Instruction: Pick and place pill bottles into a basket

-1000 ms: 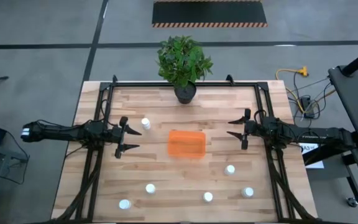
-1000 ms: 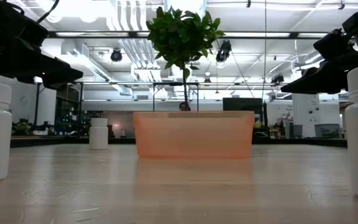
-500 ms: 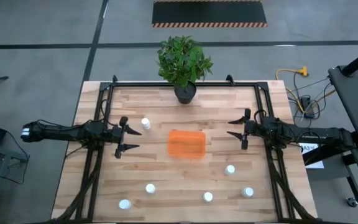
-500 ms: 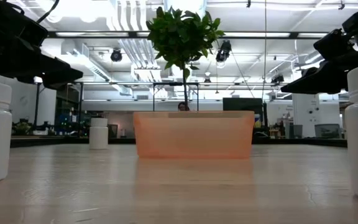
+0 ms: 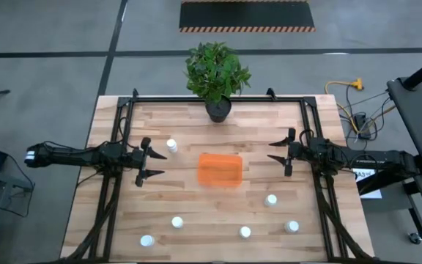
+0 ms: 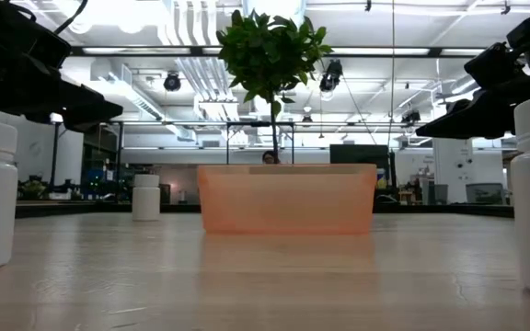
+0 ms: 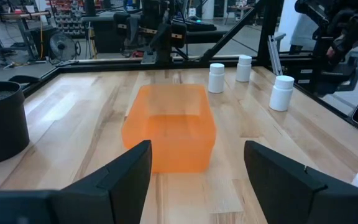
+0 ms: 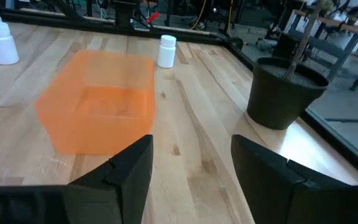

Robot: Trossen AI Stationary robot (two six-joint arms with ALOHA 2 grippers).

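Note:
The orange basket (image 5: 220, 169) stands on its base at the table's middle, empty as seen in the right wrist view (image 8: 98, 109). Several white pill bottles stand upright on the wood: one far left of the basket (image 5: 171, 146), one to its near right (image 5: 271, 199), and others along the near side (image 5: 176, 222) (image 5: 147, 240) (image 5: 245, 232) (image 5: 292, 226). My left gripper (image 5: 144, 161) is open, left of the basket and above the table. My right gripper (image 5: 285, 156) is open, right of the basket.
A black pot with a green plant (image 5: 217, 108) stands at the far edge's middle. Black frame rails (image 5: 116, 183) run along the table's left, right and far sides. Bare wood lies between basket and bottles.

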